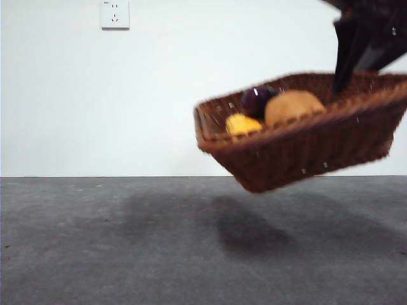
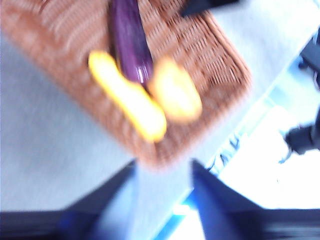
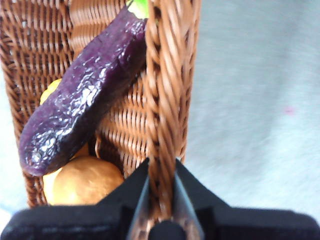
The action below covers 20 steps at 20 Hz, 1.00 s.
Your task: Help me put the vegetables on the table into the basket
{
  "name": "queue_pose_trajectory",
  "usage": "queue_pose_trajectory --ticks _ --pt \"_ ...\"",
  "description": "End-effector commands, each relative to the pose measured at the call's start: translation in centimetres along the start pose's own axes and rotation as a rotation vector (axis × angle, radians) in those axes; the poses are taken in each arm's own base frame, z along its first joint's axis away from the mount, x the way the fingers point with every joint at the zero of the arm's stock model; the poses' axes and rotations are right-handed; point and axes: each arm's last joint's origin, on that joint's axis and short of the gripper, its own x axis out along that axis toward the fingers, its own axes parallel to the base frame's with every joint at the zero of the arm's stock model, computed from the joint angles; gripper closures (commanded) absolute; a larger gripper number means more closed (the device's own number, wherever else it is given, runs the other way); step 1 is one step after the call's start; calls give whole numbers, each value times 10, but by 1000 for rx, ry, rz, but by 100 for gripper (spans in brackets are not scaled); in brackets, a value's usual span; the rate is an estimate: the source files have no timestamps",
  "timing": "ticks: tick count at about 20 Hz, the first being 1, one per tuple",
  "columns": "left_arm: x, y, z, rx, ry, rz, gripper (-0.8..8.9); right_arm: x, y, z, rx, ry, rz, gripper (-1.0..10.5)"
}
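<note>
Above the grey table we see the basket lifted and tilted at right, vegetables inside, our right gripper clamping its rim; the left gripper hangs released.

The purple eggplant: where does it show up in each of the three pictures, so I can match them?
Front view: the eggplant lies in the lifted, tilted basket, behind the yellow piece and beside the potato.
Left wrist view: eggplant, blurred, between two yellow-orange shapes.
Right wrist view: eggplant large, slanting against the basket wall.
Shared landmark: the braided basket rim, which the right gripper clamps.
</note>
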Motion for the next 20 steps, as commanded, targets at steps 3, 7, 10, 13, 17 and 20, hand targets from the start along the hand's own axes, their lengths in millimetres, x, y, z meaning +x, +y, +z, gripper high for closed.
queue_pose_trajectory --ticks 3,7,10,13,17,20 --pt "-36 -2 -29 17 62 40 822 40 -47 22 72 79 12 959" --pt "-58 -5 -46 -16 48 68 822 71 -78 43 60 182 51 958" --pt "-63 -7 -49 -22 35 55 822 84 -92 63 43 182 54 958" --pt "-63 -11 -50 -19 38 42 822 93 -109 75 57 171 49 959" --pt "-63 -11 -50 -19 39 42 822 105 -138 75 100 166 40 958" --pt "-63 -11 -50 -19 37 49 822 105 -148 76 112 139 28 959"
